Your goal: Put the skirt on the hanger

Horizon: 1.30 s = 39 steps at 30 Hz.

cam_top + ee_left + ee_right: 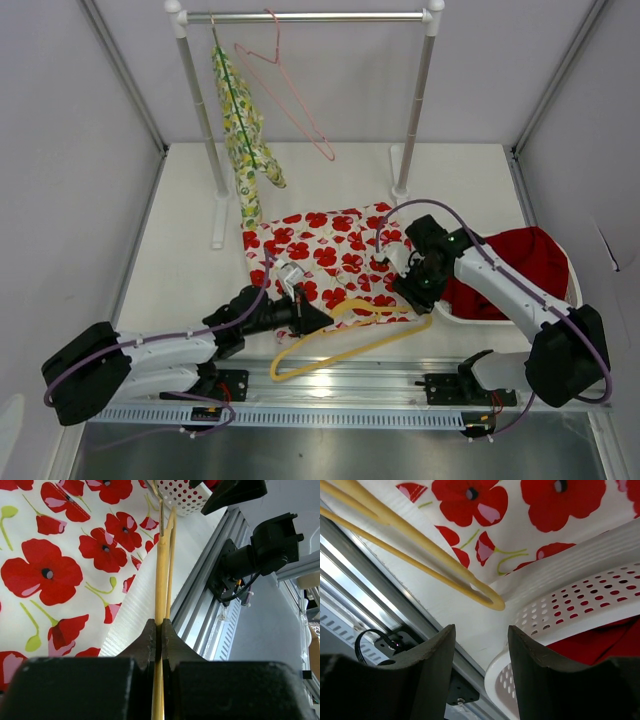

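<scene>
the poppy-print skirt (325, 250) lies spread flat at the centre of the top view, on the white table (180, 260). the yellow hanger (350, 340) lies along its lower edge (upper loop over the cloth), pinched in the closed left gripper (318, 318). right of centre, the right gripper (412, 285) hovers with jaws apart and empty, beside the white basket (572, 292) holding red cloth.

The skirt (330, 250) in the middle of the top view is thin matt cloth with printed red poppies. The yellow hanger (162, 580) looks like smooth, slightly glossy plastic. The basket (580, 605) at the right is white perforated plastic. The rack bar (310, 17) at the top is shiny metal.
</scene>
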{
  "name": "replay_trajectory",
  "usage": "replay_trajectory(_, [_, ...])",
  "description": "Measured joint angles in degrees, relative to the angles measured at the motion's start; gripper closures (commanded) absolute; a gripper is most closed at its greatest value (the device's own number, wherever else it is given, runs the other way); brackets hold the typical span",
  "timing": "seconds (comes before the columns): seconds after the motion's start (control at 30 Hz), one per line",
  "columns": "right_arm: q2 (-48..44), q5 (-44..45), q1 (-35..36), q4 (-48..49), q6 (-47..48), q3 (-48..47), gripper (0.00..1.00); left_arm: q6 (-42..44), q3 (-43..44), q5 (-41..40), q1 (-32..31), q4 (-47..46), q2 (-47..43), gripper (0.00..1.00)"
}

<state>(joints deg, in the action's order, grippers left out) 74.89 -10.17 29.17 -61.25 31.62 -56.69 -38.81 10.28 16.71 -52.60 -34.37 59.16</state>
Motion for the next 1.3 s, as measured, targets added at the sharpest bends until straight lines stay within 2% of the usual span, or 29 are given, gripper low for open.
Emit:
replay_trajectory(0.3, [-0.24, 1.77, 7.13, 2.34, 3.8, 5.33, 0.5, -0.17, -0.22, 0.17, 2.36, -2.51, 2.19, 1.0])
replay_trajectory(0.73, [-11.17, 5.05, 14.78, 18.78, 10.8, 14.43, 0.52, 1.25, 0.61, 6.05, 7.85, -3.19, 7.19, 1.0])
replay_trajectory(0.97, [-18.8, 7.39, 19.02, 27.08, 16.11, 25.9, 0.57, 1.38, 1.22, 8.63, 9.07, -4.46, 11.74, 1.0])
replay_trajectory(1.13, [-19.71, 9.84, 20.57, 31.52, 18.73, 31.12, 0.54, 2.47, 2.91, 10.14, 10.58, -3.65, 12.04, 1.0])
replay_trajectory(1.3, [-21.22, 11.3, 21.79, 34.69, 19.76, 32.02, 0.54, 4.44, 4.92, 10.93, 12.13, -0.72, 12.04, 1.0])
